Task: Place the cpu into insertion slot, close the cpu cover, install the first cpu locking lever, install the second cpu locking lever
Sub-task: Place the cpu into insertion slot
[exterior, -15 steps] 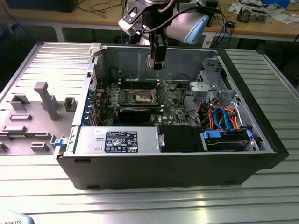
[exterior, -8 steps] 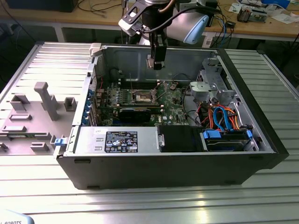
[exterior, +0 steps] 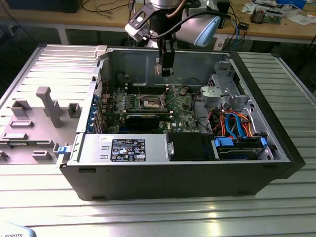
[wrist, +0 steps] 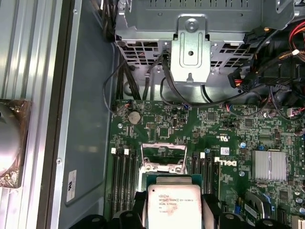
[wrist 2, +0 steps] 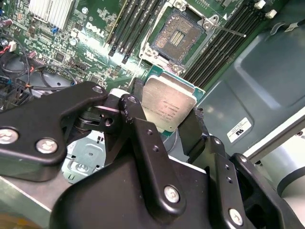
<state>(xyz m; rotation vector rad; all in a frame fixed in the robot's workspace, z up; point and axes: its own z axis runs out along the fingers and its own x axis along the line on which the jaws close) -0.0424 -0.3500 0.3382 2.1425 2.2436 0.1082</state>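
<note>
A bench of ribbed, pale aluminium slats fills the near ground. On it lies a black computer case, a wide steel box resting on its side with the top panel off.

Along the case's near wall sits a silvery power supply with a dark printed label. Toward the exterior view's right there is a blue-trimmed drive bay, with orange and blue cables looping above it.

Farther in, a green motherboard lies flat on the case floor. A long black card stands along its near edge. Past the card is the insertion slot, a square socket with a silvery metal rim. In the second wrist view its dark centre is bare and speckled with fine contacts.

The hand hangs above the board, near the case's far wall. Its matte black fingers are clenched on two opposite edges of the cpu. The cpu is a flat square chip with a brushed grey metal top and a greenish rim. It is held in the air, clear of the slot.

In the first wrist view a thin silvery frame lies just beside the chip. It may be the cpu cover raised open, though that is hard to tell.

On the exterior view's left, outside the case, a grey moulded tray with blocky uprights rests on the bench.
</note>
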